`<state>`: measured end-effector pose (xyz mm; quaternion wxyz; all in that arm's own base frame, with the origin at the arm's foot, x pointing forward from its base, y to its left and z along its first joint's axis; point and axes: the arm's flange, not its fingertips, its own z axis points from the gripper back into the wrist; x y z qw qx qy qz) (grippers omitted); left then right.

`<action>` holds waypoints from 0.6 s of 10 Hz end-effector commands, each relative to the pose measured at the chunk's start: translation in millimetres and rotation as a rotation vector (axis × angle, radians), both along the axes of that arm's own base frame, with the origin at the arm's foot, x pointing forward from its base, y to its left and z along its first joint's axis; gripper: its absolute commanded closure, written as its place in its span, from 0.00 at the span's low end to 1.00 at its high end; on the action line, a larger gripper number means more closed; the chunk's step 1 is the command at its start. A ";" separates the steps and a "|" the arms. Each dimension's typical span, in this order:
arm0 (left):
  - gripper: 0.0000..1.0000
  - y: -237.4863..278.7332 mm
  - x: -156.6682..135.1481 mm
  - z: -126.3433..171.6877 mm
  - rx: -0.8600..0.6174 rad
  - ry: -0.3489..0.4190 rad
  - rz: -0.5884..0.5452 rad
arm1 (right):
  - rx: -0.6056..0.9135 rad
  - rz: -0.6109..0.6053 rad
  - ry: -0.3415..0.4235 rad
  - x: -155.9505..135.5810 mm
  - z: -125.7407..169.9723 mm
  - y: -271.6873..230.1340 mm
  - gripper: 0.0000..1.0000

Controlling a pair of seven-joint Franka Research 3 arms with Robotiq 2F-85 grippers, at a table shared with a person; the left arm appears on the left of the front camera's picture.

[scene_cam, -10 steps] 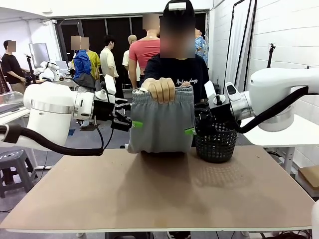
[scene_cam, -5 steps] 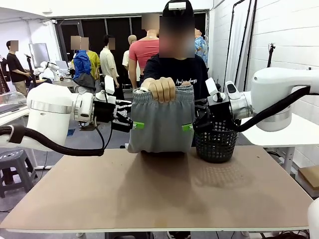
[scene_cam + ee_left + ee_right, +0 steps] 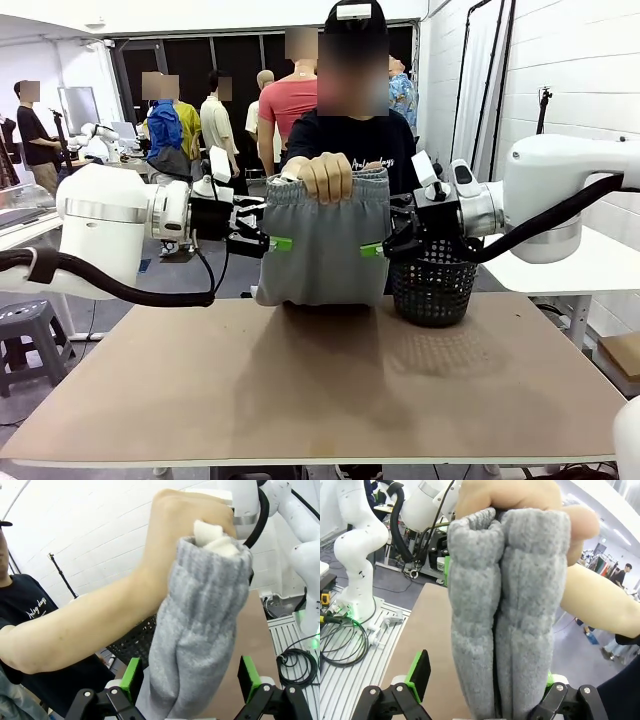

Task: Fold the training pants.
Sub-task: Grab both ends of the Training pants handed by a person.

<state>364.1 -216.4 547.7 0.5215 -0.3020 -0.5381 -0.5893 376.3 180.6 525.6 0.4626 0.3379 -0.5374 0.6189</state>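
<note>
Grey pants [image 3: 322, 245] hanging long axis upright, waistband up, its middle hidden in a person's hand [image 3: 325, 178], lower end above the worktop [image 3: 330, 390], left fingers [image 3: 131, 677] and right fingers [image 3: 420, 672] spread apart astride its edges, clamping nothing.

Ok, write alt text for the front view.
A person's hand holds grey pants by the waistband, hanging above the table. Both open, the left gripper and right gripper straddle their sides; a black basket stands nearby.
</note>
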 end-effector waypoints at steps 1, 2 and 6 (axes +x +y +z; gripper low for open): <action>0.00 -9.4 12.8 -2.8 -0.044 -0.008 -0.024 | 0.003 -0.011 -0.004 9.8 -0.2 10.3 0.00; 0.00 -10.8 15.8 -3.9 -0.050 0.010 -0.050 | 0.022 0.003 -0.011 11.3 3.3 11.3 0.00; 0.32 -7.1 20.6 -6.6 -0.054 0.042 -0.052 | 0.044 0.034 0.024 14.3 15.3 16.2 0.41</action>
